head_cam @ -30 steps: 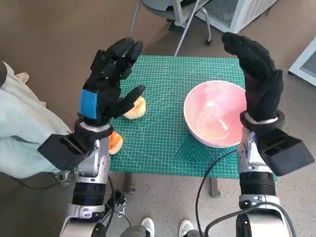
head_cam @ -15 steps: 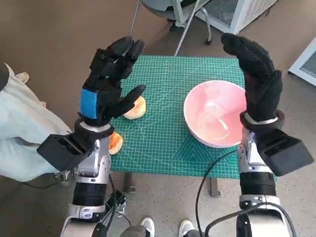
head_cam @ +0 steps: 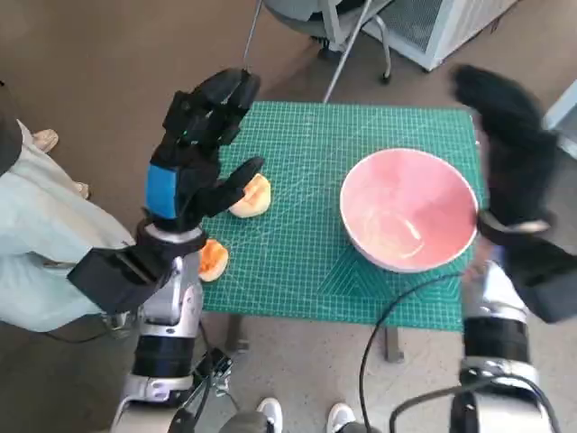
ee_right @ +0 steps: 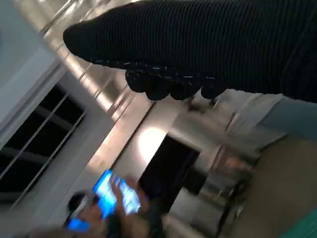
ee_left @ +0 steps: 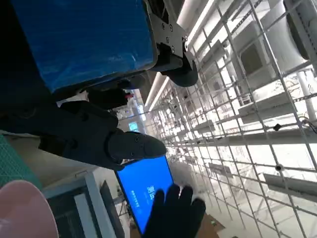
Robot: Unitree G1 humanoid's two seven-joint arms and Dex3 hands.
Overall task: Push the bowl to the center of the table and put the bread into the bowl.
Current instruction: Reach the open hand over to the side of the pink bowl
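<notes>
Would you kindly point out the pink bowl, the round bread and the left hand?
pink bowl [head_cam: 407, 209], head view, inner wall.
round bread [head_cam: 252, 198], head view, top crust.
left hand [head_cam: 185, 171], head view, blue-taped back.

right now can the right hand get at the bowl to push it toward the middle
Probably yes: the right hand is raised, empty, just beyond the bowl on its outer side, with nothing between them.

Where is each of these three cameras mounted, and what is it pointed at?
Head view: on the head, looking steeply down at the green mat table; both raised hands show.
Left wrist view: behind the blue-taped left hand, facing a grid ceiling.
Right wrist view: behind the gloved right hand, facing the blurred room.
Shared: the round pink bowl, in head and left wrist views.
</notes>
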